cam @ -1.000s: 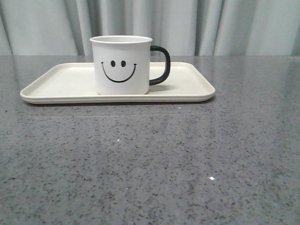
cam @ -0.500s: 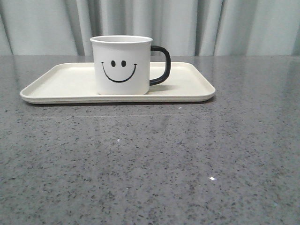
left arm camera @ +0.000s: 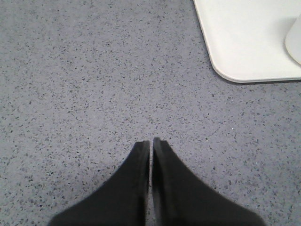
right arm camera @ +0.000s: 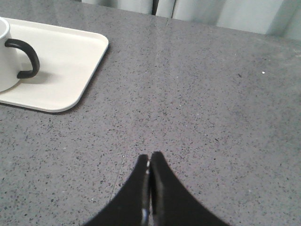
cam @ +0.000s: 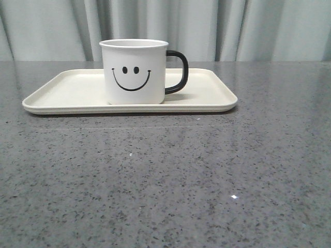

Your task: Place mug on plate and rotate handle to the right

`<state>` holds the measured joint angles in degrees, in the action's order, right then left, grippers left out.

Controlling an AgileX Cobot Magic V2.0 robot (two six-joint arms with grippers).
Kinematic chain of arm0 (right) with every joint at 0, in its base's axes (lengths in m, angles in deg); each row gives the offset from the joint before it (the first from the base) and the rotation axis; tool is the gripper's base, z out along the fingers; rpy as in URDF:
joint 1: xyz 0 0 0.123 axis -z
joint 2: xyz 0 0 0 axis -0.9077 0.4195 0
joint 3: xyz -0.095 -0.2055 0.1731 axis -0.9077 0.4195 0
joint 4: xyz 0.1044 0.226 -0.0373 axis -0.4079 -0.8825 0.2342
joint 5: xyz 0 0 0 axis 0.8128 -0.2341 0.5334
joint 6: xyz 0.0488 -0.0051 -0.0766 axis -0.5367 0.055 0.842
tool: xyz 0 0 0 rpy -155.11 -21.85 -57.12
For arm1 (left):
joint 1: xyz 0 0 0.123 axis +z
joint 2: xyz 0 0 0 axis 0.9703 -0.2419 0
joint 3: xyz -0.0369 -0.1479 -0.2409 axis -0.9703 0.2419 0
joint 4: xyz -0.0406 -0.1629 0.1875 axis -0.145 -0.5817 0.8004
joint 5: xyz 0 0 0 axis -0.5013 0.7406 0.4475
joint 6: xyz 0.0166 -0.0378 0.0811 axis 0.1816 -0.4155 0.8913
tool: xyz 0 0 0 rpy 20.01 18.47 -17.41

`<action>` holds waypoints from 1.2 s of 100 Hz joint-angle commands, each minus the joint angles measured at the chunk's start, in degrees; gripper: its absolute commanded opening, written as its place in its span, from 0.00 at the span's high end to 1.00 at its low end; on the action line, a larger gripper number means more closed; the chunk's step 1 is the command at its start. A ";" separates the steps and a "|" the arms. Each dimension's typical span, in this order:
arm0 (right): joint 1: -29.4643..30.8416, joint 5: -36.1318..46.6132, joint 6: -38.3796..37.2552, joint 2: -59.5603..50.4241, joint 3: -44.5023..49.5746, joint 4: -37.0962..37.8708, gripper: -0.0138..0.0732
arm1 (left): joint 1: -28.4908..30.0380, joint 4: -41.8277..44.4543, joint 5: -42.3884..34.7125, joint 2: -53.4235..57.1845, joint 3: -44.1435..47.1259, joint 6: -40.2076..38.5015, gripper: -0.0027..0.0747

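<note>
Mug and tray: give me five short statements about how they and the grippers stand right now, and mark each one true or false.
1. The mug stands upright on the tray. True.
2. The handle points to the left in the front view. False: it points to the right.
3. The left gripper is shut on the mug. False: it is shut on nothing, over bare table beside a corner of the tray.
4. The right gripper is shut and apart from the tray. True.
5. The smiley face on the mug is turned toward the curtain. False: it faces the front camera.
</note>
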<state>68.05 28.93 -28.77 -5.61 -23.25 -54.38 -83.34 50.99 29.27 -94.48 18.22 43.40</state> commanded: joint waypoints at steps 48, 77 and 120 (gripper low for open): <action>0.39 2.43 0.05 0.27 -1.29 -0.79 0.92 | 0.17 -0.31 -4.67 -0.32 -1.59 -0.51 0.99; 0.39 2.43 0.05 0.27 -1.29 -0.79 0.92 | 0.17 -0.31 -4.67 -0.32 -1.59 -0.51 0.99; 0.39 2.43 0.05 0.27 -1.29 -0.79 0.92 | 0.17 1.34 -11.93 0.23 0.88 -0.51 0.99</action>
<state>68.05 27.60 -28.77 -5.61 -23.25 -54.38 -83.34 51.77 26.01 -94.36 19.23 43.40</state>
